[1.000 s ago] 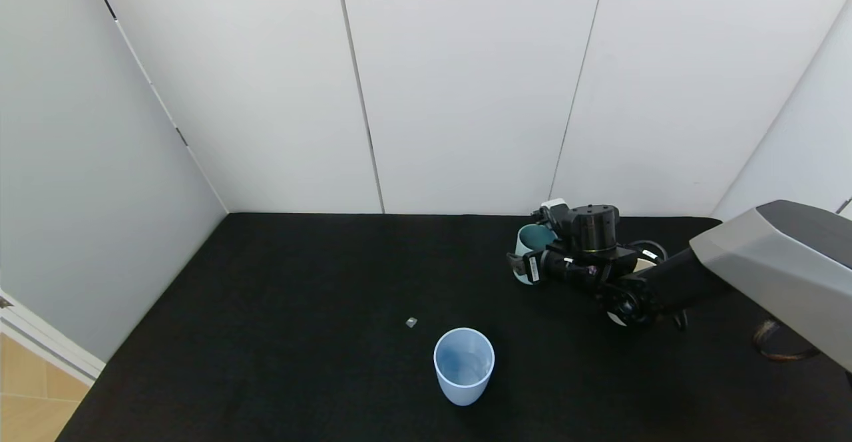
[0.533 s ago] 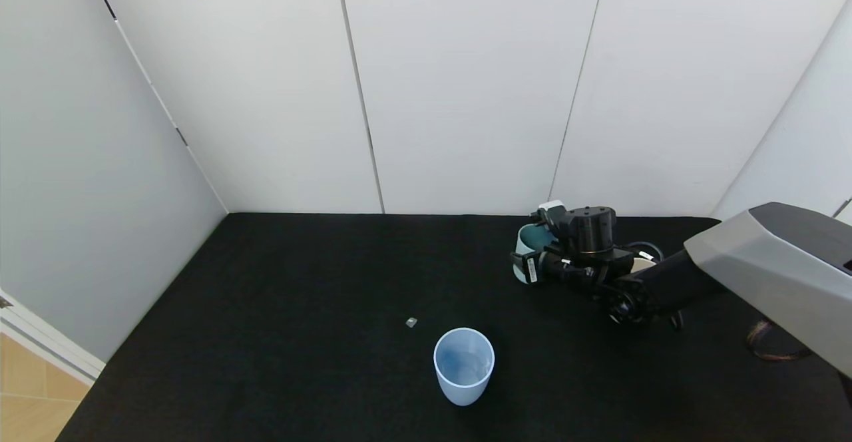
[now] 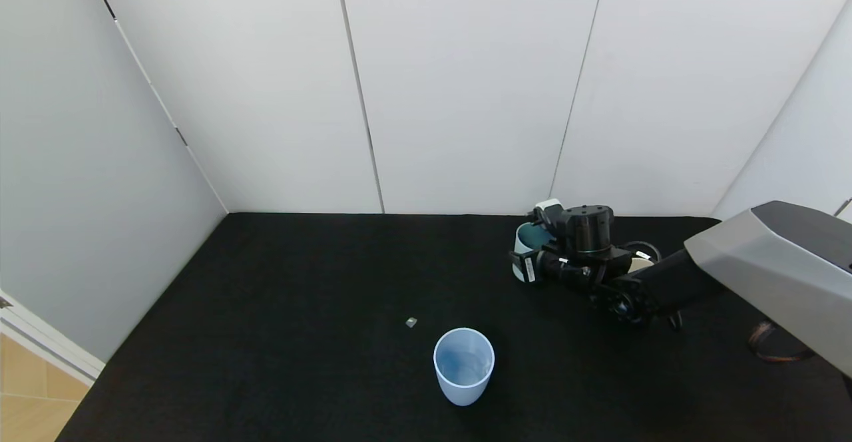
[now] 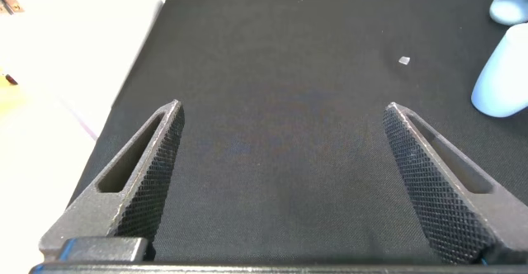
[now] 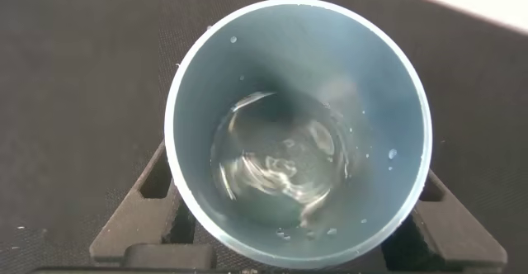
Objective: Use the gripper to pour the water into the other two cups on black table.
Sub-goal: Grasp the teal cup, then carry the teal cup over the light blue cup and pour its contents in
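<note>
Right gripper [image 3: 532, 255] is positioned at the far right of the black bench [image 3: 299, 295], near the back wall panels [image 3: 466, 82]. Its jaws are closed on the teal-green tumbler [image 5: 297, 125], one finger on each side of the cup wall. The tumbler stands upright and holds water [image 5: 280, 171], with droplets on its inner wall. The cream cup [image 3: 640, 263] sits just behind the right wrist, largely hidden by the arm. The pale blue cup [image 3: 464, 365] stands upright near the front centre of the bench, well apart from the gripper, with a faint sheen inside. A small grey fragment [image 3: 411, 322] lies near it. Left gripper [image 4: 280, 183] hangs above bare bench, jaws spread wide, holding nothing.
</note>
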{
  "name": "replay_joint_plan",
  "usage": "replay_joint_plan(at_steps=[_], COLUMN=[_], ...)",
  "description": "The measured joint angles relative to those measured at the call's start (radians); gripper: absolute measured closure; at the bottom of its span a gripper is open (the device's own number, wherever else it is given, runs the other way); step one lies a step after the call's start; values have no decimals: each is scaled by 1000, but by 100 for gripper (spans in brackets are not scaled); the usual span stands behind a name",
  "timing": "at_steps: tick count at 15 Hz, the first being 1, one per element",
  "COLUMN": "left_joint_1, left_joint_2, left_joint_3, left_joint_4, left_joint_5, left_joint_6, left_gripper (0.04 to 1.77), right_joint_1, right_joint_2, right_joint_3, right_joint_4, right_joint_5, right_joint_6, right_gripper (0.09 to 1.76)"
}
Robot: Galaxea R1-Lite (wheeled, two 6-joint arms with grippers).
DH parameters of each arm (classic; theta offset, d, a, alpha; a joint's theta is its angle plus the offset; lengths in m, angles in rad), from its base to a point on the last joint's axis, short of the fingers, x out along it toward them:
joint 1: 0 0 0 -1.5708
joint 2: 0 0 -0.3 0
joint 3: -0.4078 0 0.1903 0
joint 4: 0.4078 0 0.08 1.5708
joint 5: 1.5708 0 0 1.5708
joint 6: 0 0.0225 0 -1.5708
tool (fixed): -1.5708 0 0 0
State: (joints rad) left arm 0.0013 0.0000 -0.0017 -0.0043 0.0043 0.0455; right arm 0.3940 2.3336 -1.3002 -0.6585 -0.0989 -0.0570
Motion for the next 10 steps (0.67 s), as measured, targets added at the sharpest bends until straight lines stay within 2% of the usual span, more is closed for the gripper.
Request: replay_joint_plan(at_steps=[6,10], left_joint_1=[0,0], left_joint_2=[0,0], left_joint_3=[1,2], left_joint_4=[0,0], left_joint_5=[0,0], left_joint_6=[0,0], left_gripper=[9,9], right_joint_1=[11,15], right_joint_2=[-86,-175], right_joint_3=[9,68], right_joint_4=[58,70], right_joint_5=[0,0], right_joint_6=[-11,-13], right_gripper=[64,64])
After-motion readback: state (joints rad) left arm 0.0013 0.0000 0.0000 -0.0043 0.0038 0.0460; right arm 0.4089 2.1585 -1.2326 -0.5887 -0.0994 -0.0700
